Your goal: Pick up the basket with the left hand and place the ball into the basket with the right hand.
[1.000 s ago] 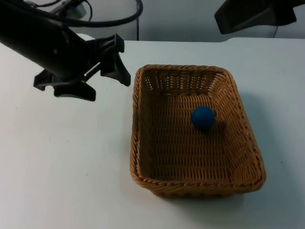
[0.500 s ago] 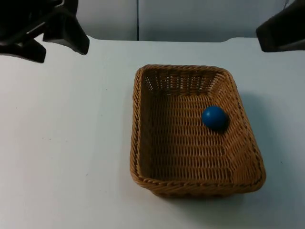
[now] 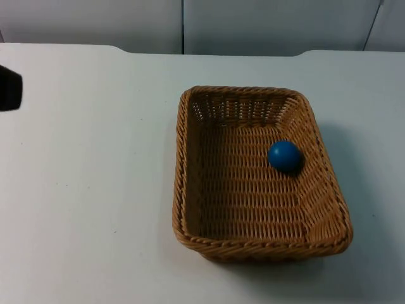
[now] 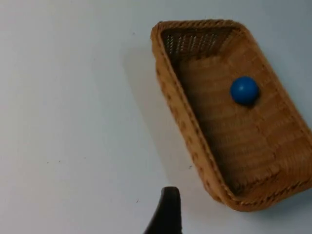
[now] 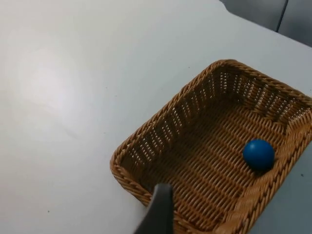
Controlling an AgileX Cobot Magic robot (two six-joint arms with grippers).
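Where the white bench (image 3: pixel 88 190) met the grey wall (image 3: pixel 253 25), its surface carried one brown wicker basket (image 3: pixel 190 190), which sat flat toward the right side of the top view. The basket (image 4: pixel 195 141) was rectangular, with woven walls sloping outward to a braided rim (image 5: pixel 146 141). Inside it lay a blue ball (image 3: pixel 285 156), resting on the woven floor close to the basket's right wall. The ball (image 4: pixel 244 90) touched nothing but the basket, and it (image 5: pixel 259 154) lay nearer the far end than the near one. The left end effector (image 4: pixel 165 214) hung above bare bench beside the basket; whether it was open could not be told. The right end effector (image 5: pixel 158 212) hung clear of the basket, out of the top view, its state likewise unclear.
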